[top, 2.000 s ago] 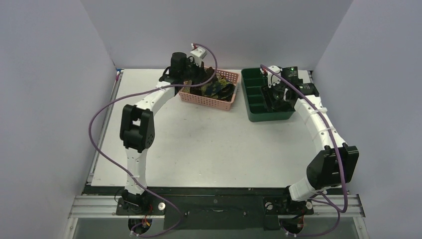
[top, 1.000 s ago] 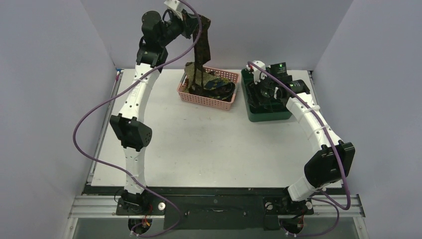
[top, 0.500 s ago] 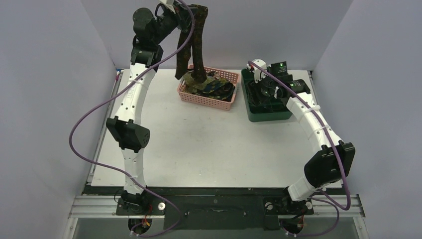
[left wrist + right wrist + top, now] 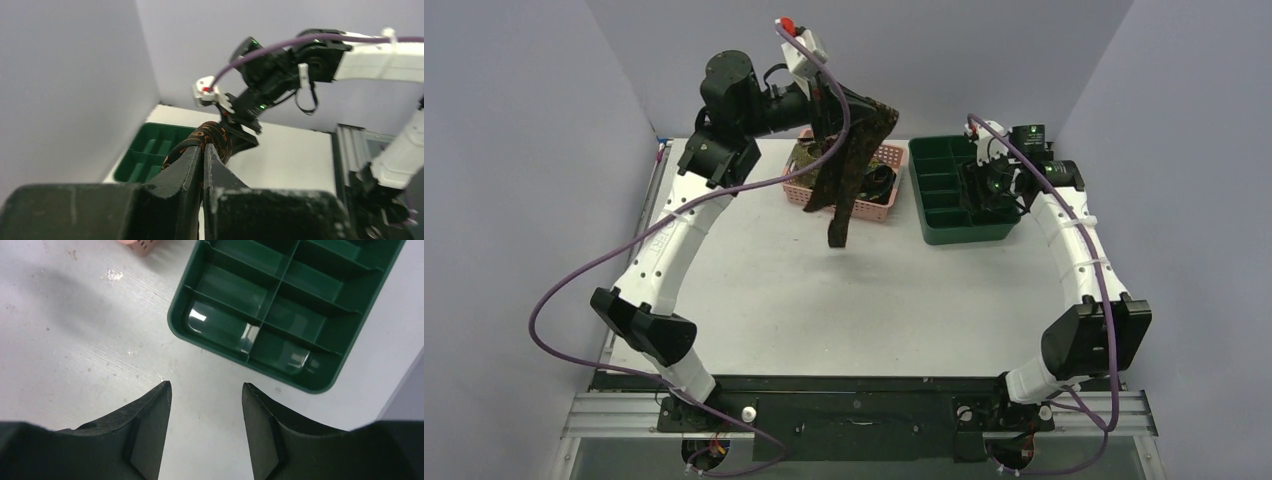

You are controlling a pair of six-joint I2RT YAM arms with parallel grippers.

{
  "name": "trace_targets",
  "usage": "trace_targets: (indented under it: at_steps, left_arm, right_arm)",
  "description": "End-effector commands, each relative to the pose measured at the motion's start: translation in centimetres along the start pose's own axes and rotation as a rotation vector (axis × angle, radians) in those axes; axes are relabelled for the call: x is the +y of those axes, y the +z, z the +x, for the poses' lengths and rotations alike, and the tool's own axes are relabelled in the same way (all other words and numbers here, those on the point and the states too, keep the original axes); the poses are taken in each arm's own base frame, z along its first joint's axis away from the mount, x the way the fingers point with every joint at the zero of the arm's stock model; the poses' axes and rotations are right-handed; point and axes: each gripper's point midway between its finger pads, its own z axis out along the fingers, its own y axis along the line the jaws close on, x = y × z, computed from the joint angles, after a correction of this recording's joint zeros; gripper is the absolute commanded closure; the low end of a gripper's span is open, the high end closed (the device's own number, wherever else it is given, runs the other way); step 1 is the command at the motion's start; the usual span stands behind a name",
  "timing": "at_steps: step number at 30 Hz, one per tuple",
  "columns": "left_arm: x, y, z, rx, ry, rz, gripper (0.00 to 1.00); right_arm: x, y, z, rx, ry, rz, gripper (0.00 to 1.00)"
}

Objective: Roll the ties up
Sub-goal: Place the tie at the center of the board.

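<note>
The left gripper [image 4: 856,102] is up in the upper middle of the overhead view, pinched tight on one tie [image 4: 848,180]. The wrist view shows its fingers [image 4: 192,160] pressed together, with a fold of dark, orange-flecked fabric [image 4: 214,140] bulging out at the tips. The tie is held somewhere along its length rather than at an end, so two tails hang down in front of the pink basket [image 4: 890,168]. The longer tail reaches toward the bare table [image 4: 824,300] at centre frame. More ties [image 4: 879,182] lie heaped in the basket.

The step in hand looks like carrying this tie out to open table so it can be laid flat before rolling. To do that well, the tails should clear the basket rim before the arm travels toward the lower centre of the frame. Then the longer tail should touch down first and the tie be drawn out in one straight line — a twist or doubled fold now would likely spoil the roll. A mid-length pinch also lets the fabric slide, so a slow carry seems wise.

The right gripper [image 4: 205,390] holds nothing. Its jaws stand moderately apart above the near corner of the green tray [image 4: 176,322], at the right of the overhead view [image 4: 934,215]. It seems free to pin one end.

No brand, label or writing is legible — only small green lights near the right wrist.
</note>
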Motion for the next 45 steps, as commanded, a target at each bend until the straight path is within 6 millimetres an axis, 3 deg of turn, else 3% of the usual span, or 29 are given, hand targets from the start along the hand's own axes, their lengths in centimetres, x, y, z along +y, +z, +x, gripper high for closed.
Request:
trace_targets:
  at_steps: [1, 5, 9, 10, 11, 12, 13, 14, 15, 16, 17, 18, 19, 20, 21, 22, 24, 27, 31, 34, 38, 42, 45]
  left_arm:
    - [-6.2, 0.4, 0.4, 0.038, -0.024, 0.156, 1.0]
    - [-9.8, 1.7, -0.4, -0.002, -0.202, 0.227, 1.0]
    - [-8.3, 2.1, 0.9, -0.031, -0.397, 0.154, 1.0]
    - [-7.6, 2.2, 2.8, -0.012, -0.436, 0.12, 1.0]
    - [-6.3, 1.9, 3.3, -0.023, -0.484, 0.048, 1.0]
    - [-4.6, 1.8, 6.0, -0.007, -0.538, -0.031, 1.0]
    - [-3.2, 1.0, 6.9, -0.013, -0.61, -0.09, 1.0]
    - [-1.4, 0.3, 10.3, 0.014, -0.68, -0.172, 1.0]
    - [0.8, -1.1, 11.6, 0.006, -0.75, -0.246, 1.0]
    - [2.5, -2.5, 15.1, 0.041, -0.808, -0.337, 1.0]
    - [5.0, -4.7, 16.4, 0.041, -0.814, -0.423, 1.0]
    - [6.1, -6.5, 19.5, 0.087, -0.84, -0.489, 0.9]
    - [8.4, -9.0, 21.1, 0.11, -0.796, -0.562, 0.79]
    - [9.0, -10.9, 23.6, 0.177, -0.82, -0.623, 0.55]
    - [10.8, -13.3, 25.1, 0.22, -0.772, -0.676, 0.43]
    - [11.2, -15.0, 26.6, 0.299, -0.714, -0.701, 0.25]
    - [12.3, -17.7, 28.6, 0.408, -0.62, -0.738, 0.15]
    - [11.3, -18.5, 29.8, 0.487, -0.553, -0.69, 0.12]
    - [7.0, -16.2, 31.0, 0.568, -0.456, -0.485, 0.12]
    - [4.2, -14.5, 30.9, 0.547, -0.426, -0.409, 0.11]
    - [4.7, -14.3, 30.3, 0.462, -0.501, -0.471, 0.11]
    - [5.3, -15.2, 30.5, 0.501, -0.504, -0.486, 0.13]
    - [1.5, -14.4, 30.7, 0.573, -0.439, -0.293, 0.14]
  right_arm:
    - [0.0, -2.8, 0.7, -0.023, 0.007, 0.002, 0.5]
    - [-0.2, -3.6, 2.1, 0.009, 0.011, -0.002, 0.5]
    - [0.0, -4.0, 4.0, 0.072, 0.006, -0.016, 0.5]
    - [0.0, -4.0, 4.4, 0.081, 0.0, -0.016, 0.5]
    - [0.1, -4.0, 5.0, 0.099, 0.001, -0.018, 0.5]
    - [0.1, -3.9, 5.3, 0.109, -0.005, -0.02, 0.5]
    - [0.3, -3.9, 5.9, 0.126, -0.005, -0.025, 0.5]
    - [0.3, -3.8, 6.2, 0.135, -0.011, -0.028, 0.5]
    - [0.4, -3.8, 6.6, 0.153, -0.01, -0.033, 0.5]
    - [0.4, -3.9, 6.9, 0.164, -0.017, -0.035, 0.5]
    - [0.5, -4.0, 7.4, 0.185, -0.015, -0.039, 0.5]
    - [0.5, -4.0, 7.6, 0.196, -0.022, -0.04, 0.5]
    - [0.6, -4.1, 8.1, 0.218, -0.018, -0.046, 0.5]
    - [0.6, -4.1, 8.3, 0.227, -0.021, -0.05, 0.5]
    - [0.8, -4.0, 8.9, 0.248, -0.015, -0.06, 0.5]
    - [1.0, -4.0, 9.0, 0.255, -0.012, -0.07, 0.5]
    - [1.5, -4.0, 9.8, 0.279, 0.001, -0.092, 0.5]
    - [2.1, -3.9, 10.7, 0.304, 0.022, -0.113, 0.5]
    - [3.2, -3.6, 12.0, 0.336, 0.061, -0.158, 0.51]
    - [5.3, -2.8, 13.1, 0.354, 0.076, -0.238, 0.51]
    - [8.5, -0.8, 13.3, 0.371, 0.005, -0.269, 0.51]
    - [11.3, 1.2, 12.9, 0.392, -0.073, -0.304, 0.51]
    - [11.9, 2.2, 12.2, 0.399, -0.062, -0.338, 0.51]
